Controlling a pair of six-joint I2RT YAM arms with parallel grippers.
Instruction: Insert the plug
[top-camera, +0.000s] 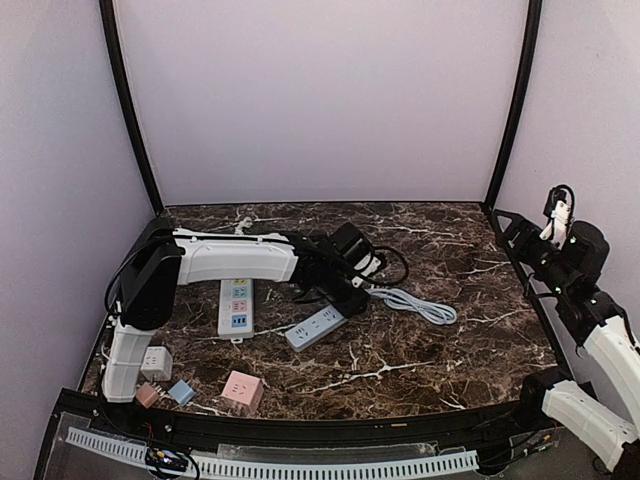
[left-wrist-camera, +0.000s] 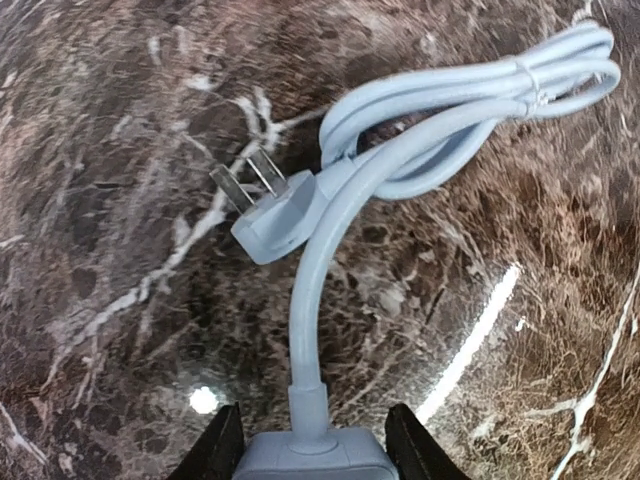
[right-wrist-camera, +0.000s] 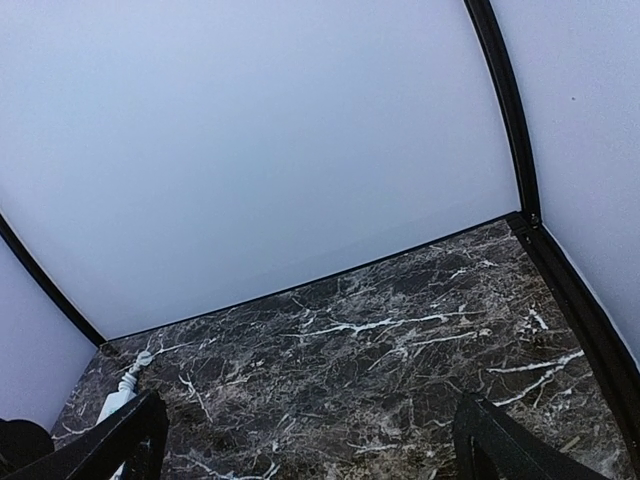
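Observation:
A grey two-prong plug (left-wrist-camera: 275, 218) lies on the marble table (left-wrist-camera: 120, 300), its prongs pointing up-left in the left wrist view. Its grey cable (left-wrist-camera: 470, 110) is looped in a tied bundle (top-camera: 425, 306) and runs back into the end of a grey power strip (left-wrist-camera: 312, 456). My left gripper (left-wrist-camera: 314, 452) is shut on that end of the strip (top-camera: 315, 327), with one black finger (left-wrist-camera: 215, 452) on each side. My right gripper (right-wrist-camera: 315, 450) is open and raised at the right edge (top-camera: 515, 235), holding nothing and facing the back wall.
A white power strip (top-camera: 235, 305) with coloured sockets lies under the left arm. A pink cube socket (top-camera: 242, 390), a white one (top-camera: 155, 362) and two small blocks (top-camera: 180, 391) sit near the front left. Black frame posts (top-camera: 508, 110) stand at the back corners.

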